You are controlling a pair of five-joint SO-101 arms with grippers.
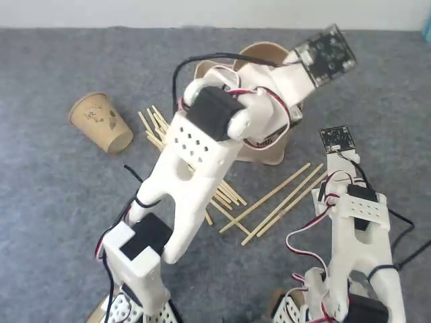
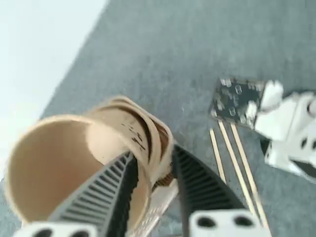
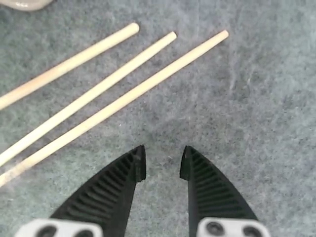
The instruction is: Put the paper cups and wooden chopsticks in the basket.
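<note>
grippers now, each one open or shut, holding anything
Left gripper: open, around the rim of a paper cup.
Right gripper: open, holding nothing, by the chopsticks.

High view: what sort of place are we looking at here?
Most likely an indoor tabletop bench for robot practice. A grey felt-like mat lies under everything, two white arms stand side by side on it, and loose chopsticks and a paper cup lie scattered as props.
</note>
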